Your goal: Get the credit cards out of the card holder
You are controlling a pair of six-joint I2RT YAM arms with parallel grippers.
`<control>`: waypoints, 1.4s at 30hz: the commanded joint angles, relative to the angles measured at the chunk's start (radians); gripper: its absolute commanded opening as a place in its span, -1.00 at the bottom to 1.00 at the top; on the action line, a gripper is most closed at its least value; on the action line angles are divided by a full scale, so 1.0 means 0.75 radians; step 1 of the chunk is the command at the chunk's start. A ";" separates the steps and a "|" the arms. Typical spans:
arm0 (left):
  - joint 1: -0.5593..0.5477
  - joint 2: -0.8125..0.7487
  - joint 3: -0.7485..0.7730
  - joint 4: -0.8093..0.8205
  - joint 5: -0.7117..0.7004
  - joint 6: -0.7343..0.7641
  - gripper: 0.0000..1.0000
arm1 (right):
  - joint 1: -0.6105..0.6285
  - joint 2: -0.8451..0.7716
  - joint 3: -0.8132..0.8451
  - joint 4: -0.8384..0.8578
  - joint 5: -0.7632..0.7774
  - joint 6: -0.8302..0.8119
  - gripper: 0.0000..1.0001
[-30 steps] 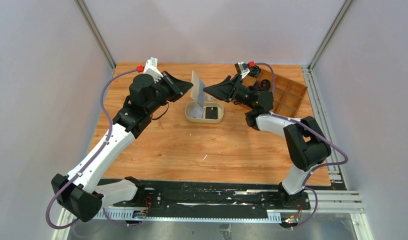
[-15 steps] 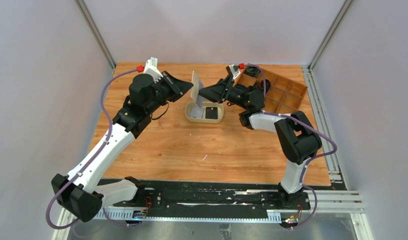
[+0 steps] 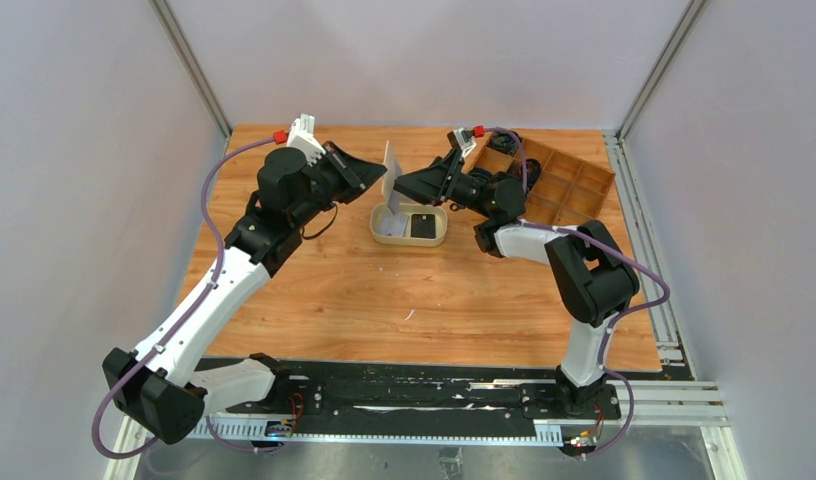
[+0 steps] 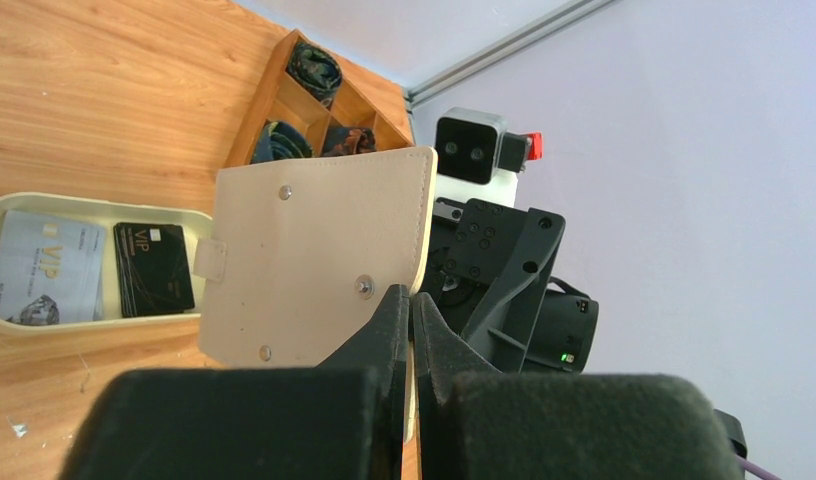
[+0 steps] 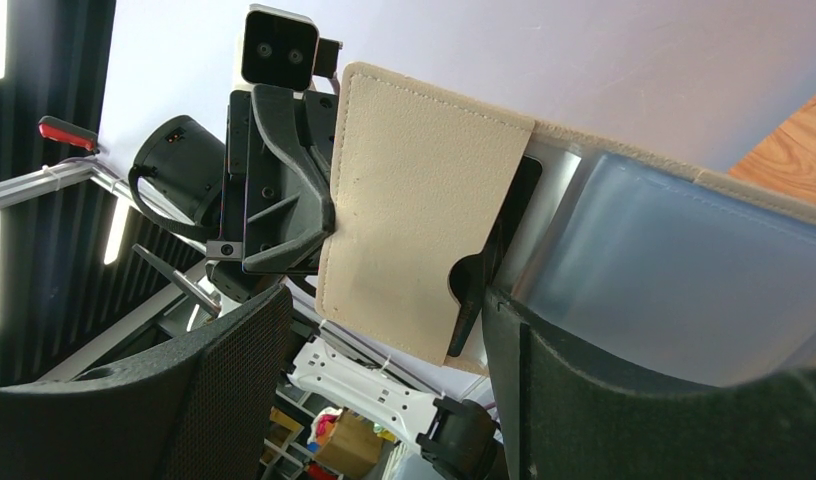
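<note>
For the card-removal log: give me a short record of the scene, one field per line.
card holder: upright, above the dish, edge pinched by the left tool
left tool: shut on the card holder
right tool: open, close against the holder's inner face
black card: inside the holder, not yet out
dish: holds a pale VIP card and a black card

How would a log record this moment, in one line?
left tool: shut on holder | right tool: open at black card | dish: two cards
</note>
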 commanded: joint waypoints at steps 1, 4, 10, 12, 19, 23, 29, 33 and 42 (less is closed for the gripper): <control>0.025 -0.008 -0.001 0.019 0.011 0.008 -1.00 | 0.021 -0.047 0.042 0.094 -0.033 -0.007 0.46; 0.041 -0.010 -0.018 0.016 0.013 0.008 -1.00 | 0.021 -0.086 0.043 0.093 -0.053 -0.021 0.46; 0.061 -0.019 -0.048 0.007 0.019 0.008 -1.00 | 0.022 -0.114 0.038 0.094 -0.070 -0.023 0.46; 0.071 -0.025 -0.055 -0.001 0.019 0.010 -1.00 | 0.021 -0.117 0.028 0.094 -0.070 -0.025 0.46; 0.100 -0.044 -0.073 -0.008 0.031 0.015 -1.00 | 0.021 -0.118 0.013 0.094 -0.068 -0.027 0.46; 0.103 -0.049 -0.100 -0.017 0.033 0.015 -1.00 | 0.021 -0.124 0.017 0.092 -0.071 -0.022 0.46; 0.103 -0.068 -0.196 -0.001 0.045 0.000 -1.00 | 0.022 -0.129 -0.046 0.094 -0.094 -0.026 0.45; 0.103 -0.089 -0.257 0.009 0.047 -0.006 -1.00 | 0.027 -0.127 -0.154 0.094 -0.123 -0.039 0.43; 0.103 -0.111 -0.322 0.031 0.045 -0.010 -1.00 | 0.047 -0.089 -0.300 0.089 -0.165 -0.048 0.13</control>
